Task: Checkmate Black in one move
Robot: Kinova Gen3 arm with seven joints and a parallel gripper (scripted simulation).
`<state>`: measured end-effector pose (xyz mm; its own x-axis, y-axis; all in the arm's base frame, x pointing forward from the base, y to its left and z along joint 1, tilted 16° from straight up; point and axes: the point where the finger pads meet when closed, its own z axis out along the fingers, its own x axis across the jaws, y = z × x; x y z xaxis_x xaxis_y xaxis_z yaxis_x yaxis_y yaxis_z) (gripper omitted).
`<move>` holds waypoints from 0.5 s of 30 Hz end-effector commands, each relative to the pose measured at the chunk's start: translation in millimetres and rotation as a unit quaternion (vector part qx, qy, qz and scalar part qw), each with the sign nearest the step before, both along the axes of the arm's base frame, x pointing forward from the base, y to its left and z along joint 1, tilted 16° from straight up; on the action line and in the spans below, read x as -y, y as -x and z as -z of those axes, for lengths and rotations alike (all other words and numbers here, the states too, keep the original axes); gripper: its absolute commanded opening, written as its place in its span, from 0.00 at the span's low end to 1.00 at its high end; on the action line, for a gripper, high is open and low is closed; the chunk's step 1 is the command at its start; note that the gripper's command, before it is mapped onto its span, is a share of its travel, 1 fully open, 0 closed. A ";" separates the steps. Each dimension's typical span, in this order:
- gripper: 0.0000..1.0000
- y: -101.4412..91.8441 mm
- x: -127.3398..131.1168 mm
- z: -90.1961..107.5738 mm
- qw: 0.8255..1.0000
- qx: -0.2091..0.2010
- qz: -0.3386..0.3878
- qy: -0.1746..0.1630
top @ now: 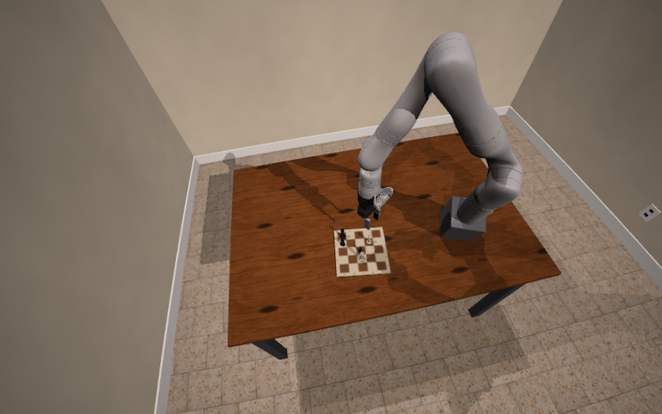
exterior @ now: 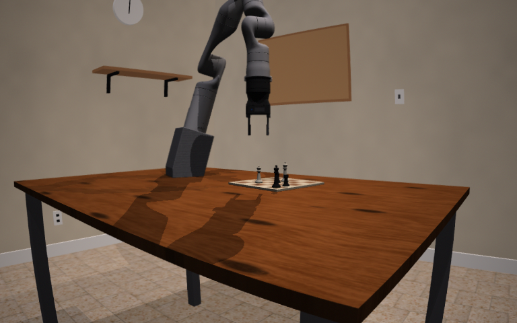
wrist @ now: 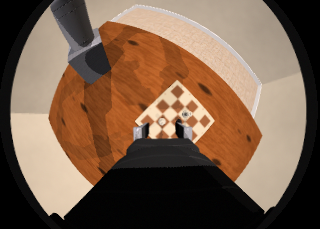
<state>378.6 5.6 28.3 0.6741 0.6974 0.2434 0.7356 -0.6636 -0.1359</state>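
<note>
A small chessboard (top: 363, 250) lies mid-table; it also shows in the side view (exterior: 275, 183) and the wrist view (wrist: 175, 112). A tall black piece (top: 341, 236) stands on a corner square, nearest the side camera (exterior: 276, 176). A white piece (top: 369, 238) (exterior: 258, 174) stands one row in from the board's edge nearest the arm's base. A small black piece (top: 360, 250) and a white piece (top: 362, 258) stand close together mid-board. All stand upright. My gripper (exterior: 258, 130) (top: 366, 222) is open and empty. It points down, well above the white piece nearest the arm's base (wrist: 160, 132).
The arm's grey base (top: 462, 219) stands on the table to the right of the board. The wooden table (top: 376, 226) extends far around the board on all sides. A wall shelf (exterior: 141, 74) and a corkboard (exterior: 309, 64) hang behind.
</note>
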 end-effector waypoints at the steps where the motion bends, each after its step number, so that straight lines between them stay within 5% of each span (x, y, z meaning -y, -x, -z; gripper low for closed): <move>1: 1.00 0.0 0.2 -0.1 1.000 0.002 -0.005 0.001; 8: 1.00 2.8 0.2 2.8 0.999 0.010 -0.047 0.005; 15: 1.00 9.6 0.1 11.2 0.983 0.040 -0.180 0.016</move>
<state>371.1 4.6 19.9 0.4006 0.8802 0.2544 0.9147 -0.4002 -0.0560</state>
